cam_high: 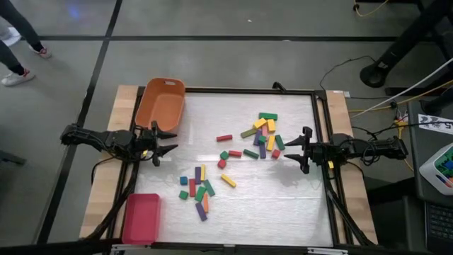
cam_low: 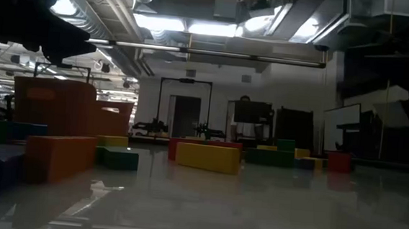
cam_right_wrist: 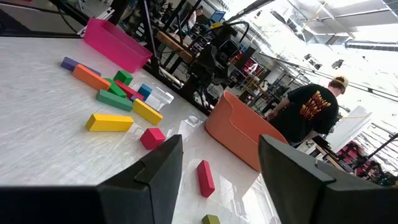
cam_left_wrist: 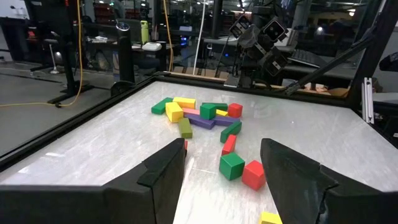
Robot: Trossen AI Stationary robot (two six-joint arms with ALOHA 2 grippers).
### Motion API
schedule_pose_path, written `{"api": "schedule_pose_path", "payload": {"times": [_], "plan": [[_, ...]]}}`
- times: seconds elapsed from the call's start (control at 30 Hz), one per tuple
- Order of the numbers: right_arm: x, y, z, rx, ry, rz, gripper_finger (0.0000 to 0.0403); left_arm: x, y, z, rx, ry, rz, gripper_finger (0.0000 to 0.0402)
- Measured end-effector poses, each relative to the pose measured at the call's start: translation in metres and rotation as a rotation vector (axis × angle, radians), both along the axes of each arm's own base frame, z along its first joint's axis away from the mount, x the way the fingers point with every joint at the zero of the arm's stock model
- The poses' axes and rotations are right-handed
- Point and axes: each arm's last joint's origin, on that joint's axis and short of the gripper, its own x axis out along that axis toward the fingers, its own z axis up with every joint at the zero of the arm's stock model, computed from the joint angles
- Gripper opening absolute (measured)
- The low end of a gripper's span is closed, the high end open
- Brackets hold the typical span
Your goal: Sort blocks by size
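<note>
We are holding both hands half open and empty, the left hand (cam_high: pixel 161 146) beside the orange tub (cam_high: pixel 161 104) and the right hand (cam_high: pixel 297 149) just beside the nearest blocks (cam_high: pixel 262 134), so we are judging it best to lower squarely over one block alone.
</note>
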Motion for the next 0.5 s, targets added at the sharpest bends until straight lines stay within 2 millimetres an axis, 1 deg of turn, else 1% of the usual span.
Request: {"api": "schedule_pose_path", "payload": {"times": [0.27, 0.37, 0.5], "plan": [[0.0, 0.0, 0.0, 0.0, 0.0, 0.0, 0.0209, 0.0, 0.0, -0.0001, 0.0, 0.001, 0.0, 0.0198], [0.0, 0.0, 0.0, 0.0, 0.0, 0.0, 0.0209, 0.0001, 0.0, 0.0004, 0.032, 0.003, -0.002, 0.0198], [0.0, 0.0, 0.0, 0.001, 0.0, 0.0, 0.0209, 0.0007, -0.0002, 0.0037, 0.021, -0.045, -0.002, 0.0198]]}}
